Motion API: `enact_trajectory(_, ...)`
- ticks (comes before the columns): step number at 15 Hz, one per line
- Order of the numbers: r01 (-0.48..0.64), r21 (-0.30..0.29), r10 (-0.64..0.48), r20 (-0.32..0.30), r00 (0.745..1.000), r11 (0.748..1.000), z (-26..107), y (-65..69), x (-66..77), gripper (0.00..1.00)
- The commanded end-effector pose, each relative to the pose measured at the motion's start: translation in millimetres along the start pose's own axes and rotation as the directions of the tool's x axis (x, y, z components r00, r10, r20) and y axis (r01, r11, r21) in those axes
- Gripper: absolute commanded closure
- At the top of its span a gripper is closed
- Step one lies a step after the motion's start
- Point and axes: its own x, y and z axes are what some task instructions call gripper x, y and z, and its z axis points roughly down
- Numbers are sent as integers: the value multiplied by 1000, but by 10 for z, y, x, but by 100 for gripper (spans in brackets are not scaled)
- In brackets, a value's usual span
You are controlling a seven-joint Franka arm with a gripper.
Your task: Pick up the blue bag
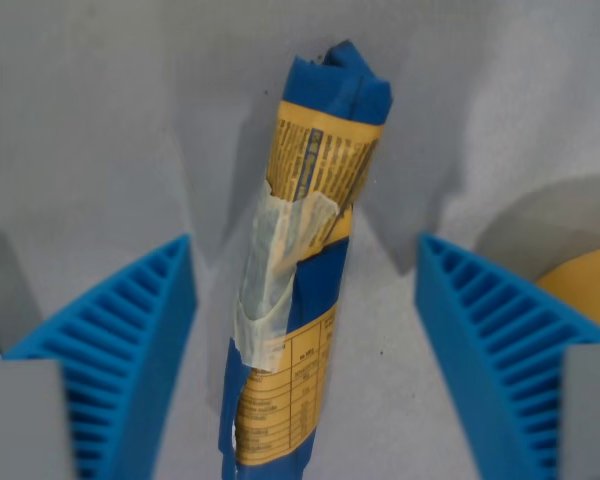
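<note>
Two fingers (130,350) stand spread wide either side of the blue bag (300,270), untouched; closing on it seems next.

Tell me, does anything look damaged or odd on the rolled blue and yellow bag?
Yes. The rolled blue and yellow bag has a strip of wrinkled clear tape across its middle, holding the roll shut. The tape is creased and its edges lift. The open gripper straddles the bag.

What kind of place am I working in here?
Probably a lab or test bench, though little shows. A plain grey surface fills the view, bearing one rolled blue bag taped shut, with the open hand straddling it. A yellow object sits at the wrist view's right edge.
</note>
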Motion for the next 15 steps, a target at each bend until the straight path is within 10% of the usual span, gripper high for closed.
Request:
enact_trajectory(1,-13,68,19,-91,996,998,-21,-17,-42,100)
enact_trajectory(15,-12,67,17,-80,997,998,-174,-19,-17,100)
